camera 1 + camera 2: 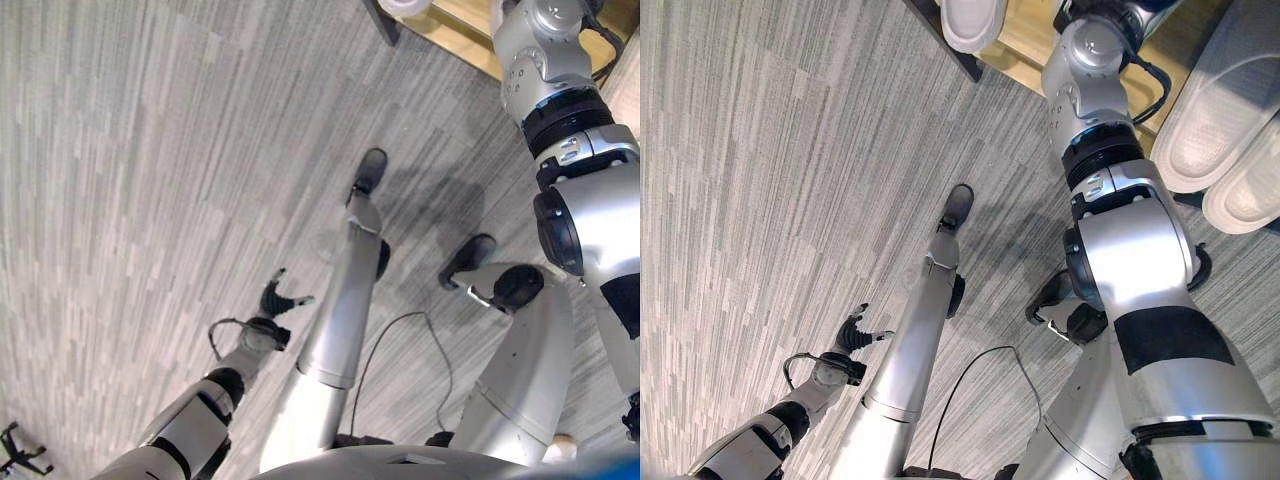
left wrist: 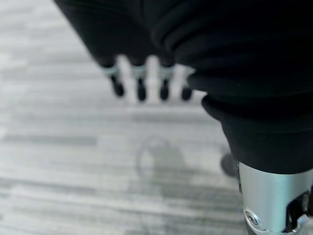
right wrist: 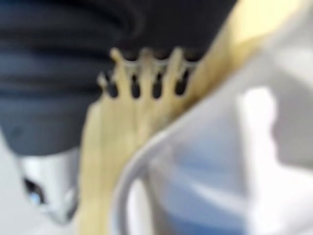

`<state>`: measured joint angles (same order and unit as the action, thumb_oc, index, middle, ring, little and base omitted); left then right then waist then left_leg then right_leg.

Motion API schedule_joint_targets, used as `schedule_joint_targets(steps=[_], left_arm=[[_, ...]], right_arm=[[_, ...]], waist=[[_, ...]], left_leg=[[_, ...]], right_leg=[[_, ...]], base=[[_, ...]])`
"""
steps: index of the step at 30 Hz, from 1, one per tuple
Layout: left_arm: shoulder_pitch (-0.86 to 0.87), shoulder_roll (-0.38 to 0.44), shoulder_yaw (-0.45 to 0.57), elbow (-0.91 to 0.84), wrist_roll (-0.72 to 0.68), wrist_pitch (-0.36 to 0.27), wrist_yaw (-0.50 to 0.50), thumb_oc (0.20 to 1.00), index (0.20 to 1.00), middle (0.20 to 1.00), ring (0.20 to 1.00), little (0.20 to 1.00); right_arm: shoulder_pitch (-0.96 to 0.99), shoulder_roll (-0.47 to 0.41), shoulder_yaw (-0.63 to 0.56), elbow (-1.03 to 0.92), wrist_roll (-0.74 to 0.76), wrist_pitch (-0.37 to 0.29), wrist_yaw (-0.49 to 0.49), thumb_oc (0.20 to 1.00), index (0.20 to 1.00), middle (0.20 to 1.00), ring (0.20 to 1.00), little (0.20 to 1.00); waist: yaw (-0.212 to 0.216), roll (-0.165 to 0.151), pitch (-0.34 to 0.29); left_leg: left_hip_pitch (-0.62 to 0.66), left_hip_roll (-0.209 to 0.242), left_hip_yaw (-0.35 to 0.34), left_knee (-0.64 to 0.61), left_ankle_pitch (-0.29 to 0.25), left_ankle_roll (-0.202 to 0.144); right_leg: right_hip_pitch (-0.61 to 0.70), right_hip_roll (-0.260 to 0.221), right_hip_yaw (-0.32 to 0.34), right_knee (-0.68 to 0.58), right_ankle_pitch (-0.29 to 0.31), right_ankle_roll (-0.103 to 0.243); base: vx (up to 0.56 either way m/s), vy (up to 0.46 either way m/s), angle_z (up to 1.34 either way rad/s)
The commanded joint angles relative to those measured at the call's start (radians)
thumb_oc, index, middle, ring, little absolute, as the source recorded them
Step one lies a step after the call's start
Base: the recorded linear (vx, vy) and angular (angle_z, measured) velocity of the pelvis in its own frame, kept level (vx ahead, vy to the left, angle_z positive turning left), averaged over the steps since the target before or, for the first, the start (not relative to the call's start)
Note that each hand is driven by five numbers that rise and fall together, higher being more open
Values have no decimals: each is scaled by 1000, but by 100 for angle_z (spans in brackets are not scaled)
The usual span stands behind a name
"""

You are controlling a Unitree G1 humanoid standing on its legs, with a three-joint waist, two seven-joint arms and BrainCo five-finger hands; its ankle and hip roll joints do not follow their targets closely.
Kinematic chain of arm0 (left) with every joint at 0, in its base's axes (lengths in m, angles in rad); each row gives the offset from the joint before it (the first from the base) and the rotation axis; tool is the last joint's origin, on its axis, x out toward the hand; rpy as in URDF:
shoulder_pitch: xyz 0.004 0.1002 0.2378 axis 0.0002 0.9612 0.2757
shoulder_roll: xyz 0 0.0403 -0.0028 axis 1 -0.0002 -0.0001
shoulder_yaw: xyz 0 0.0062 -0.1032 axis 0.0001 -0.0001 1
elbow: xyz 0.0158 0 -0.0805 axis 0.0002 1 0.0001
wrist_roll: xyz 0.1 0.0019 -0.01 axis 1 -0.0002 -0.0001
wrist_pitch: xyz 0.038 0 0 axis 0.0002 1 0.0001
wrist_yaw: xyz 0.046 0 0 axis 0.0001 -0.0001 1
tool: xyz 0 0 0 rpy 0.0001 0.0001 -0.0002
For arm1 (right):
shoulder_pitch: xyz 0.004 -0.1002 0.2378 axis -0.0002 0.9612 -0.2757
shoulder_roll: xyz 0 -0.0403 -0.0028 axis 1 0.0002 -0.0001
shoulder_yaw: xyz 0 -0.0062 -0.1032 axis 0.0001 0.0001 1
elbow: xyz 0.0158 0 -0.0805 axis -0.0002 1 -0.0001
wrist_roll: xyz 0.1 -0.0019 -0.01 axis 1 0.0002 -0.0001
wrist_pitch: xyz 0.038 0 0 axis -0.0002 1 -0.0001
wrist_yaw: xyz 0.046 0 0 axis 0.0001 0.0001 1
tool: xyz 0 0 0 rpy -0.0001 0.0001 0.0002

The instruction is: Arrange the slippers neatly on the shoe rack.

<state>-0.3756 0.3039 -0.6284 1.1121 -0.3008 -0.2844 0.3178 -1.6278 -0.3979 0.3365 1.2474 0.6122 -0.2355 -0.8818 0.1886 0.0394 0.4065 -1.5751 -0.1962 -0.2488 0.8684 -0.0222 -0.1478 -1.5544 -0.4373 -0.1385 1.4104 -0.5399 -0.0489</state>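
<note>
Three pale grey slippers show at the top of the right eye view: one slipper (image 1: 973, 20) lies on the light wooden shoe rack (image 1: 1025, 45) above its dark frame edge, and a pair of larger pale slippers (image 1: 1220, 110) lies side by side at the far right, touching each other. The right arm reaches up toward the rack between them, and its bulk hides much of the shelf. In the right wrist view the right hand (image 3: 146, 73) hovers over the wooden surface with its fingers stretched out straight, holding nothing, and a blurred white and pale blue slipper (image 3: 220, 166) lies just beside it. The left hand (image 1: 280, 300) hangs low over the grey striped carpet floor (image 1: 120, 180), well apart from the rack, its fingers relaxed and empty.
</note>
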Motion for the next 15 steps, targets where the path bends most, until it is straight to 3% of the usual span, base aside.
schedule_joint_targets(steps=[1, 3, 7, 10, 15], left_arm=[[5, 49, 43, 114, 6, 14, -4, 1000, 1000, 1000, 1000, 1000], [2, 48, 43, 116, 4, 14, -2, 1000, 1000, 1000, 1000, 1000], [-12, 40, 41, 134, 0, 15, -3, 1000, 1000, 1000, 1000, 1000], [-37, 28, 51, 160, 7, 30, -13, 1000, 1000, 1000, 1000, 1000], [-60, 13, 87, 173, 0, 36, -14, 1000, 1000, 1000, 1000, 1000]], right_arm=[[-169, -11, 139, 10, -262, 137, -2, 1000, 1000, 1000, 1000, 1000], [-181, -13, 155, 19, -282, 151, 1, 1000, 1000, 1000, 1000, 1000], [-188, 1, 155, 3, -256, 115, -6, 1000, 1000, 1000, 1000, 1000], [-162, 45, 95, -25, -168, 50, -11, 1000, 1000, 1000, 1000, 1000], [-79, 81, -2, -155, -161, 1, -52, 1000, 1000, 1000, 1000, 1000]], waist=[[-19, -42, 40], [-21, -43, 42], [-25, -52, 32], [-34, -64, 6], [-48, -77, -18]], left_leg=[[5, 16, 51, 40, -139, 32], [5, 16, 51, 37, -137, 32], [5, 19, 49, 19, -132, 34], [5, 29, 46, 2, -128, 37], [5, 39, 40, -18, -118, 42]], right_leg=[[75, 96, 124, -160, 83, 143], [76, 95, 122, -164, 85, 143], [83, 103, 114, -184, 89, 142], [91, 116, 101, -206, 91, 137], [99, 135, 93, -237, 103, 137]], base=[[0, 0, 0], [0, 0, 0], [0, 0, 0], [-4, 15, -10], [-23, 16, -7]])
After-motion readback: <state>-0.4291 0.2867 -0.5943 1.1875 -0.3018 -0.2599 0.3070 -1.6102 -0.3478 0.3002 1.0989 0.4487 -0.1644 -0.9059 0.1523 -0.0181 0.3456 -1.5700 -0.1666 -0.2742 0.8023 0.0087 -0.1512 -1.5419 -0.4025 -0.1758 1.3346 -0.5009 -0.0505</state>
